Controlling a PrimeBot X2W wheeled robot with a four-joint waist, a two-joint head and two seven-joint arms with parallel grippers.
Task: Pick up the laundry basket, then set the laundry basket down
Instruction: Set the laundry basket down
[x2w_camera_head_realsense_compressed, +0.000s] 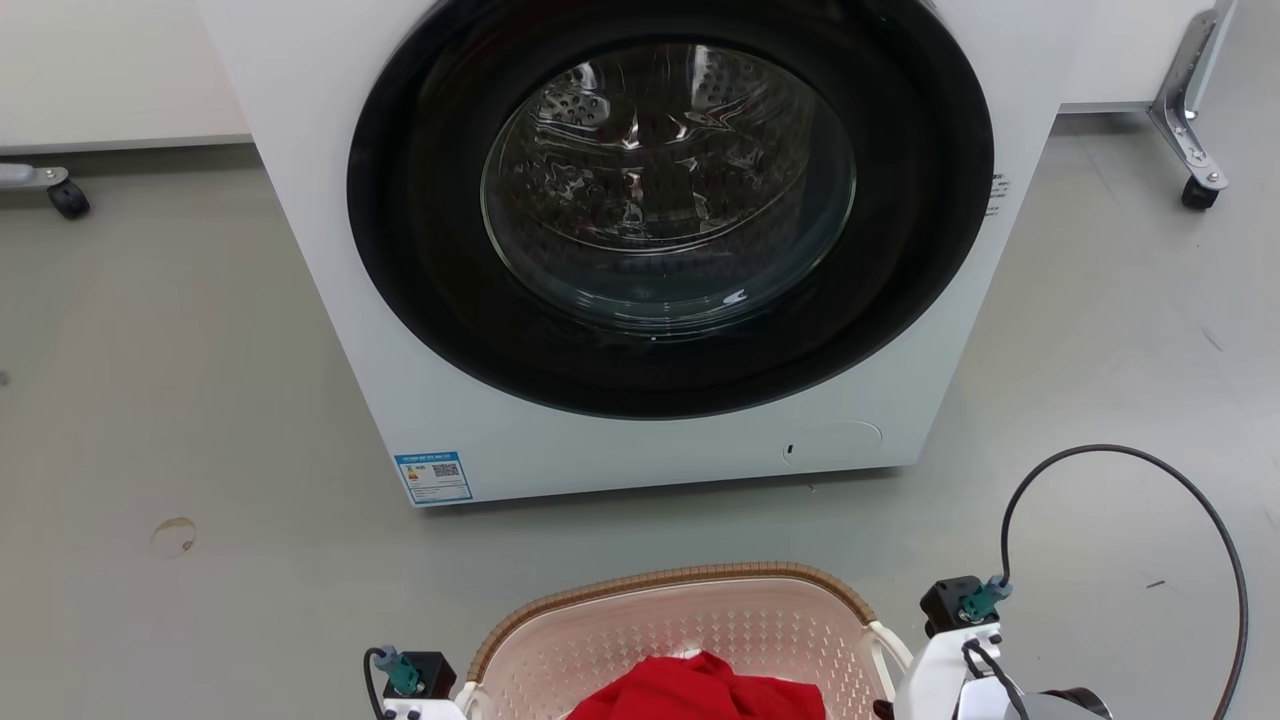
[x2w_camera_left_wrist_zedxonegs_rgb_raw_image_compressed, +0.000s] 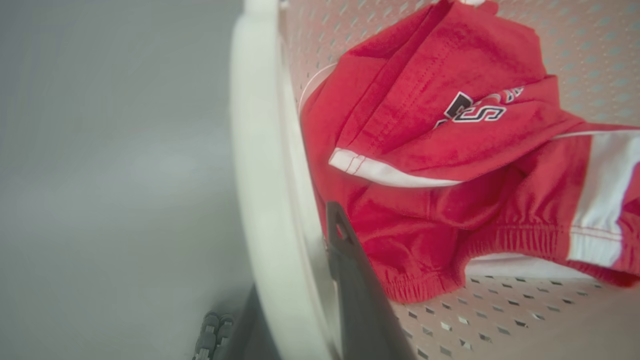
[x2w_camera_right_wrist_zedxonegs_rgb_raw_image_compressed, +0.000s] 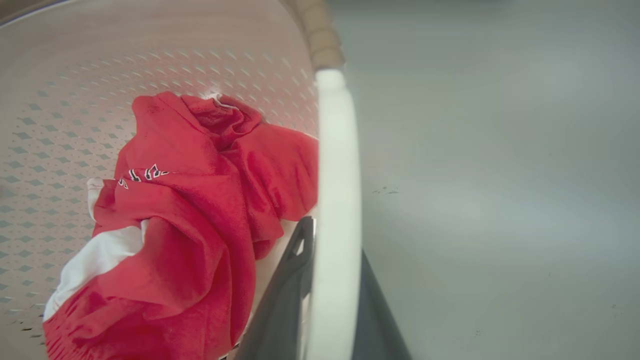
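Your left tool (x2w_camera_left_wrist_zedxonegs_rgb_raw_image_compressed: 295, 280) and right tool (x2w_camera_right_wrist_zedxonegs_rgb_raw_image_compressed: 334, 245) are each closed on a white side handle (x2w_camera_left_wrist_zedxonegs_rgb_raw_image_compressed: 260, 150) of the pale pink perforated plastic laundry basket (x2w_camera_head_realsense_compressed: 690, 625), in front of the white front-loading washing machine (x2w_camera_head_realsense_compressed: 640, 450), red garment (x2w_camera_head_realsense_compressed: 700, 690) inside.

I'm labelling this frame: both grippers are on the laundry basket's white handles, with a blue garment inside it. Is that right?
Not quite: the garment is red with white trim, not blue, as the left wrist view shows. The rest holds: the left gripper and right gripper each straddle a white handle of the laundry basket.
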